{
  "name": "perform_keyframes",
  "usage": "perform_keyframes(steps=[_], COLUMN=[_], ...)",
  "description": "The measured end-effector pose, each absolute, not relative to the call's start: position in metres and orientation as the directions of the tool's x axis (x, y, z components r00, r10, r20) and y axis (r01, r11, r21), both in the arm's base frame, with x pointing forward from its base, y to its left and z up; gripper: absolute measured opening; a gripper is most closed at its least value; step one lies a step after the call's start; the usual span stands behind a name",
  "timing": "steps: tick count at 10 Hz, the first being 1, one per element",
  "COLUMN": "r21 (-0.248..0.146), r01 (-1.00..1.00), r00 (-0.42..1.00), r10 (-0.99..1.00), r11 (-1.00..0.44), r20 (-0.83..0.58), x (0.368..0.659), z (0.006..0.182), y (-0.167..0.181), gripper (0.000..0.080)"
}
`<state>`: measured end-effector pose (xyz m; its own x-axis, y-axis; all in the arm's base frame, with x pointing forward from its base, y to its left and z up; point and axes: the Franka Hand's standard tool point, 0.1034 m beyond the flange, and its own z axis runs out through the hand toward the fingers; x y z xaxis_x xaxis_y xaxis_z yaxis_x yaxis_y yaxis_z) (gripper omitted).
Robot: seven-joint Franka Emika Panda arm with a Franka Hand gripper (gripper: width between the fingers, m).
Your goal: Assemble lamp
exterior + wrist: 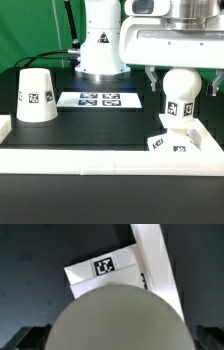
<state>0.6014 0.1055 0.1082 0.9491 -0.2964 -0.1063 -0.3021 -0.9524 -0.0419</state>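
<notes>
The white ball bulb [181, 88] stands upright on the small blocky lamp base [170, 142] at the exterior view's right, tags showing on both. My gripper [182, 84] hangs over the bulb with one finger on each side, open, a narrow gap showing at each finger. In the wrist view the bulb [120, 314] fills the space between the dark fingers [34, 339]. Beyond it the base [100, 272] shows its tag. The cone-shaped lamp shade [38, 96] stands alone at the exterior view's left.
The marker board [98, 99] lies flat in the middle of the black table. A raised white border [100, 158] runs along the front and sides of the table. The base lies close to this border [152, 258]. The robot's white body [100, 40] stands behind.
</notes>
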Motion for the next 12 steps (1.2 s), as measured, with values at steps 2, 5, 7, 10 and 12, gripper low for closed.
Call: perform_keyframes(steps=[2, 5, 7, 10, 12], r21=[-0.055, -0.061, -0.059, -0.067, -0.069], r01=[-0.178, 0.09, 0.255, 0.49, 0.628], r00=[0.98, 0.992, 0.964, 0.869, 0.775], r10=[-0.172, 0.094, 0.259, 0.493, 0.631], r11=[-0.982, -0.994, -0.965, -0.869, -0.775], r20=[-0.1, -0.082, -0.065, -0.047, -0.037], x=[0.6014, 0.6014, 0.6045, 0.6064, 0.6063], z=[0.1081, 0.108, 0.1108, 0.1123, 0.1123], y=[0.1048, 0.1045, 0.1068, 0.1057, 0.1064], gripper=[0.0698, 0.0698, 0.0698, 0.0698, 0.0698])
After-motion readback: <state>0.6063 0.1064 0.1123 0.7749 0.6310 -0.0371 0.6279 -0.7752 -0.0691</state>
